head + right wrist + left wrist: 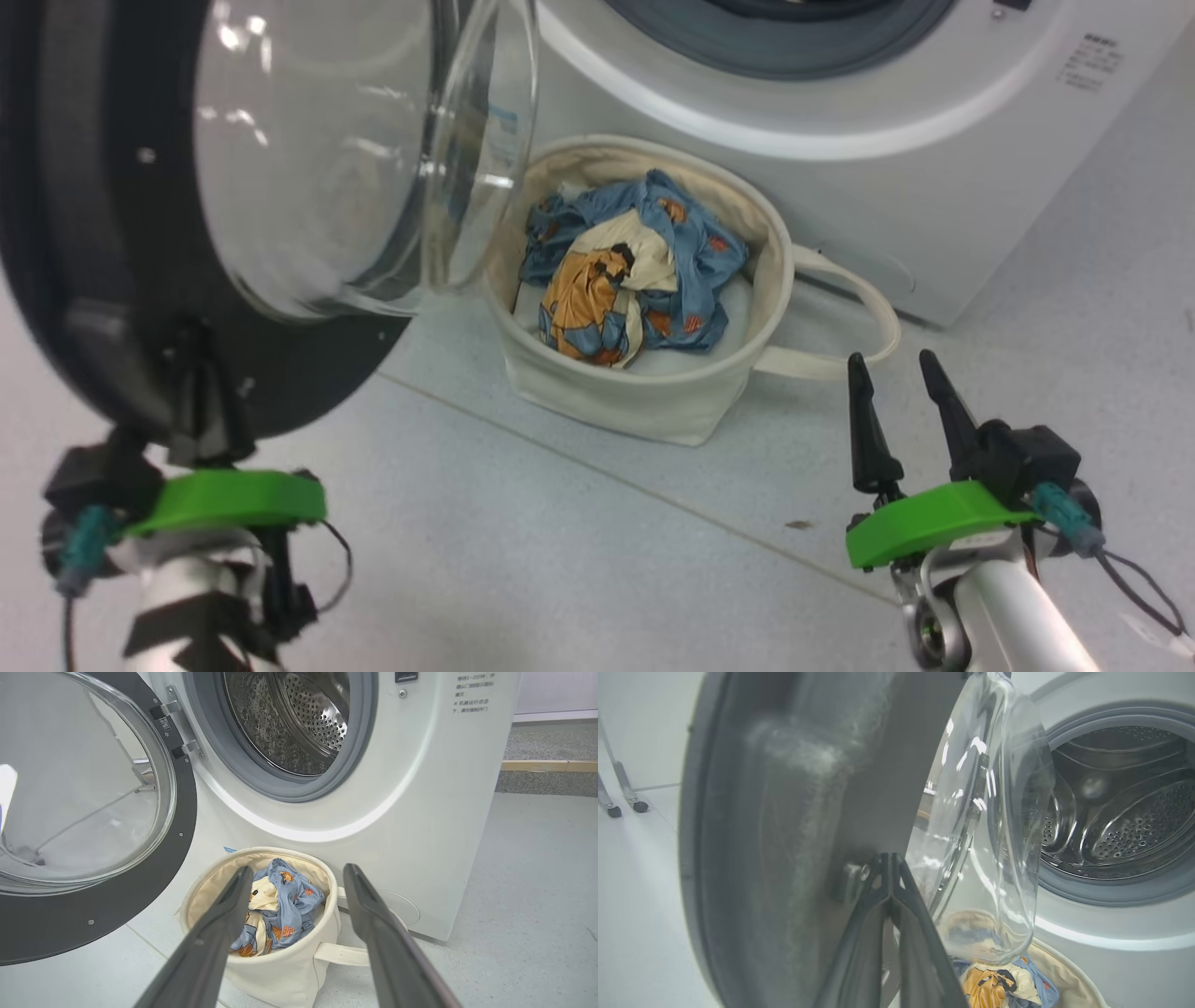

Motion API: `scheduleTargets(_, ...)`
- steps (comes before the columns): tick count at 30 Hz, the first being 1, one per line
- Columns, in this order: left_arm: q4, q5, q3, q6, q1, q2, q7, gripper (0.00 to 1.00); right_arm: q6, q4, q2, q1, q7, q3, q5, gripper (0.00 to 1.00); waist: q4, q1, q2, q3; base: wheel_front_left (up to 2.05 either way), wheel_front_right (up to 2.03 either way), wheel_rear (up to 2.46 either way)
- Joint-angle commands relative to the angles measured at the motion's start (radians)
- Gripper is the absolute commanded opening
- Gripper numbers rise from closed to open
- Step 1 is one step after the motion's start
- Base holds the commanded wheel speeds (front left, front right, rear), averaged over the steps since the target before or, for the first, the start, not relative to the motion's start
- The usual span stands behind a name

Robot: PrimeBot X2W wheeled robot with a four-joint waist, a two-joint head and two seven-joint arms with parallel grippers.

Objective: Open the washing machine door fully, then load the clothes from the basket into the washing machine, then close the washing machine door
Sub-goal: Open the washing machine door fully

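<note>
The washing machine door (93, 233) hangs open at the left, its black rim and glass bowl facing the basket. My left gripper (201, 373) is shut, its fingertips (891, 858) resting against the rim's inner face (784, 788). The cream basket (775, 243) sits on the floor against the washing machine (934, 187), with the blue printed clothes (625, 271) bunched inside. My right gripper (892, 369) hovers open to the right of the basket, holding nothing. In the right wrist view the clothes (285, 900) lie beyond its spread fingers (219, 933), below the steel drum (299, 723).
One long basket handle (873, 317) loops out on the floor toward my right gripper. A frame on small castors (626, 798) stands behind the door. A wooden strip and grey carpet (546, 765) lie right of the washer. Pale floor tiles spread in front.
</note>
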Motion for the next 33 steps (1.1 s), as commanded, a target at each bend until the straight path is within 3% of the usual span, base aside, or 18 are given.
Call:
scheduleTargets(1,-0.018,0.009,0.083,-0.009,-0.061,0.033,-0.005,0.0,0.0,-0.027,-0.004,-0.035,-0.012,0.017,-0.015,1.0,0.004,0.0,0.0,0.036,0.0,0.0,0.0)
scheduleTargets(13,0.141,-0.002,0.349,-0.131,-0.295,0.062,-0.005,0.0,0.0,-0.039,-0.093,-0.091,-0.012,0.005,-0.047,1.0,0.057,0.0,0.0,0.193,0.0,0.0,0.0)
scheduleTargets(24,0.296,0.038,0.46,-0.193,-0.455,0.075,-0.005,0.0,0.0,-0.048,-0.147,-0.123,-0.012,0.014,-0.063,1.0,0.091,0.0,0.0,0.266,0.0,0.0,0.0)
scheduleTargets(33,0.293,0.104,0.492,-0.235,-0.481,0.047,-0.005,0.0,0.0,-0.045,-0.152,-0.129,-0.012,0.014,-0.059,1.0,0.094,0.0,0.0,0.26,0.0,0.0,0.0)
